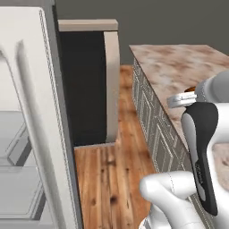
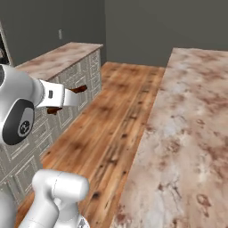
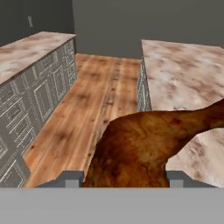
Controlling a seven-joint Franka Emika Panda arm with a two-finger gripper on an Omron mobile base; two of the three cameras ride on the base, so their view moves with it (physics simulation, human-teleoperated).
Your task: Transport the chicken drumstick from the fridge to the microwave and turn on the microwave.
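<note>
Gripper [image 3: 124, 180] pinches the chicken drumstick [image 3: 144, 144], lower centre of the hand view. Fridge [image 1: 31, 120] open at left; visible shelves bare.

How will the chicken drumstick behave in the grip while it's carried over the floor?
The chicken drumstick looks lumpy and tapered, so it may pivot between the end effector fingers. Its glossy surface suggests some slip. It juts past them, so swinging could loosen it.

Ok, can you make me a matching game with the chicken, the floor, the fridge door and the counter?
Things:
1. chicken drumstick
2. floor
3. fridge door
4. counter

Descriptions:
A. light grey, at the left of the left base view
B. brown wooden planks
C. held between the end effector's fingers
D. pinkish-brown marbled top

Pairs: 1-C, 2-B, 3-A, 4-D
</note>
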